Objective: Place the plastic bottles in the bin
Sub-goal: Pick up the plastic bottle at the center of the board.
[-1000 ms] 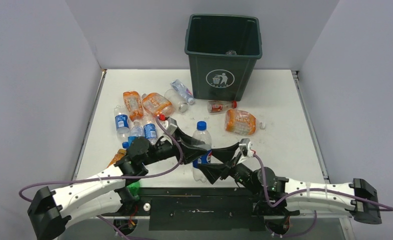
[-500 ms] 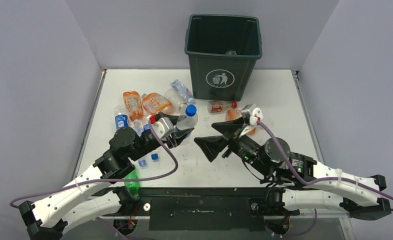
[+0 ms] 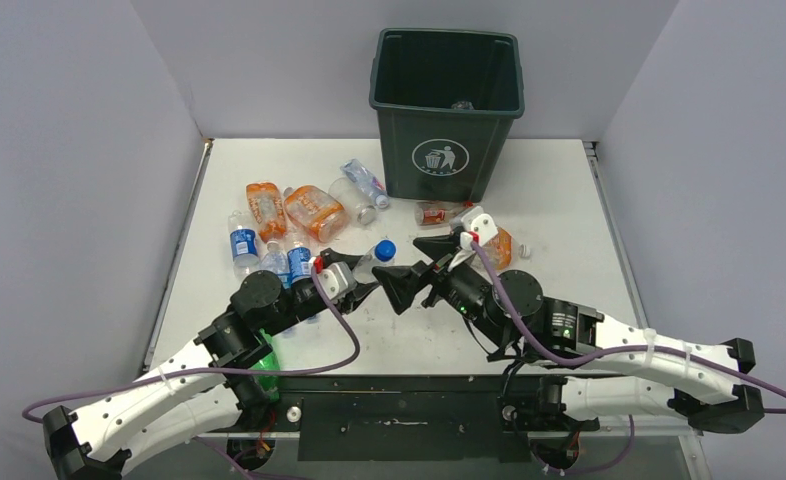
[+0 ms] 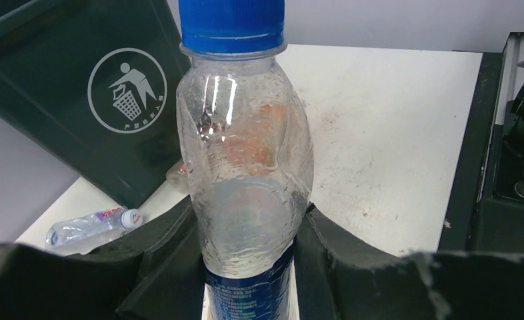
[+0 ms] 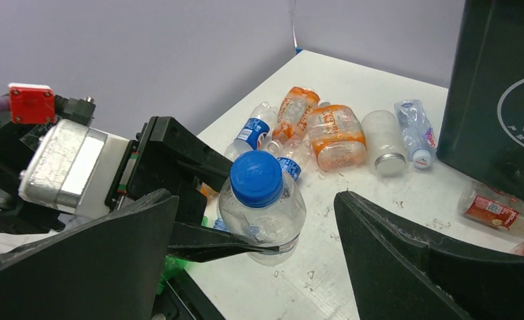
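Left wrist: left hand (image 4: 246, 257) clamps bottle (image 4: 243, 153) mid-body; light, crushed, probably slick, so grip waist. Right hand (image 5: 256, 200) spread wide.

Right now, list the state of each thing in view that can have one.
Left gripper: shut on the blue-capped bottle.
Blue-capped bottle: capped, dented, tilted.
Right gripper: open, fingers wide on either side of that bottle, not touching it.
Bin: upright, no lid.
Orange bottles: crushed, lying on the table.
Red-labelled bottle: capped, lying on its side by the bin.
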You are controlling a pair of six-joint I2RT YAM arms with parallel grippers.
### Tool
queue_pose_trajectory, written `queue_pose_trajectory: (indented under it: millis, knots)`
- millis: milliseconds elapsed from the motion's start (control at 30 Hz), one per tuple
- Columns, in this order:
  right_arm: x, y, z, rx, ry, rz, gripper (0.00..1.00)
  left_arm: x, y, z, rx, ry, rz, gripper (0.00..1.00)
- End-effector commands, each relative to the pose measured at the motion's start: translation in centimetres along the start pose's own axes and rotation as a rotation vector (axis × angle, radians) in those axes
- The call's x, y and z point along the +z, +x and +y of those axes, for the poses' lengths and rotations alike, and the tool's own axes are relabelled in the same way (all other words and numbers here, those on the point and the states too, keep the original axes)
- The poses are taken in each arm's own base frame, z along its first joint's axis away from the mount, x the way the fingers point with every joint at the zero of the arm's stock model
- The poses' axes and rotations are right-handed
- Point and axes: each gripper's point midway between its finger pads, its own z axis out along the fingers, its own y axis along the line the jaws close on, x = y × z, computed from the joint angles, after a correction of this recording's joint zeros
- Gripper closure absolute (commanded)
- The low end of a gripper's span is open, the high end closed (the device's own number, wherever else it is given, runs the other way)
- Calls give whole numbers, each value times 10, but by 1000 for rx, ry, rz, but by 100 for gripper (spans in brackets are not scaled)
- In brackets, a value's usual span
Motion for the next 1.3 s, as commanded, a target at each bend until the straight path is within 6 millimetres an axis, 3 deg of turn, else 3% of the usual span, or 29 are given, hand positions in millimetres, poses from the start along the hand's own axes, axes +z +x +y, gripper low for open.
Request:
queue_pose_trajectory:
  millis: [0,233,433,600,833,1033,1200,1267]
  knots:
    - [9,-15,15,10,-42,-46,8,-1,-29,0,3,13,-99,96]
    - [23,-4,10,27,-13,-26,1,-2,-30,-1,-7,16,-113,97]
    - [32,-13,-3,89,-12,-93,14,0,-28,-6,-17,36,-110,98]
    - [43,-13,-16,125,-25,-113,31,0,-29,-7,-20,39,-110,99]
    - [48,-2,-6,126,-84,-81,18,1,-28,-4,-23,23,-107,100]
    - [53,15,-16,100,-32,-36,35,2,-27,-4,-33,20,-104,100]
    - [56,25,-23,91,5,-5,59,3,-27,-1,-41,1,-105,100]
    - [57,29,-26,83,20,18,62,2,-28,0,-41,-3,-107,100]
